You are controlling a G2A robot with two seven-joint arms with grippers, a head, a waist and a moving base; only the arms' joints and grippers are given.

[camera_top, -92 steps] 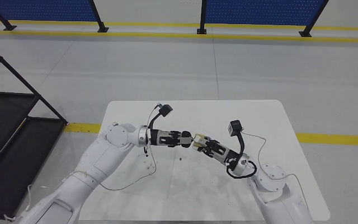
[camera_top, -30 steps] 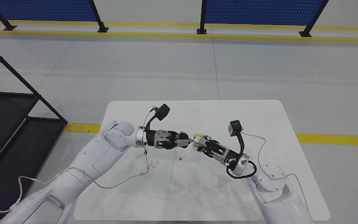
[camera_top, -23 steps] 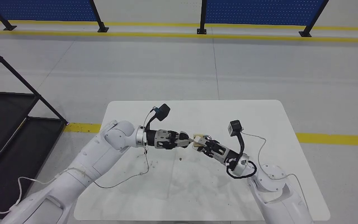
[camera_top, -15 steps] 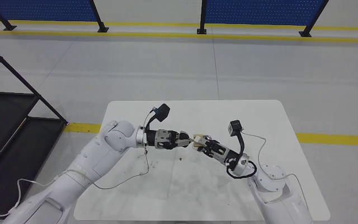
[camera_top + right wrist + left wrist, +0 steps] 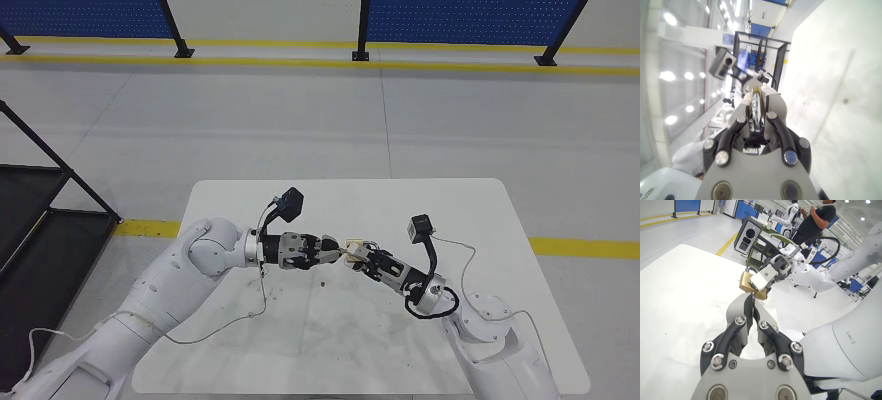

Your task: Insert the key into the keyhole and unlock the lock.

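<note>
Inserting key [image 5: 753, 296] was step in hand: left gripper [image 5: 752, 301] pinched it, tip at lock [image 5: 745, 281] base; right gripper [image 5: 755, 94] clamped lock. Next likely needed straight push, then twist.

One padlock [image 5: 745, 283] and one key [image 5: 753, 296] are showing over one white table [image 5: 480, 210]. Two grippers are meeting there: one left gripper [image 5: 752, 300] and one right gripper [image 5: 756, 92]. Two blue barriers [image 5: 90, 18] [image 5: 470, 20] and one black rack [image 5: 40, 200] are standing on the floor around it.

White table [image 5: 480, 210] with rounded corners, a small dark speck [image 5: 322, 282] on it
</note>
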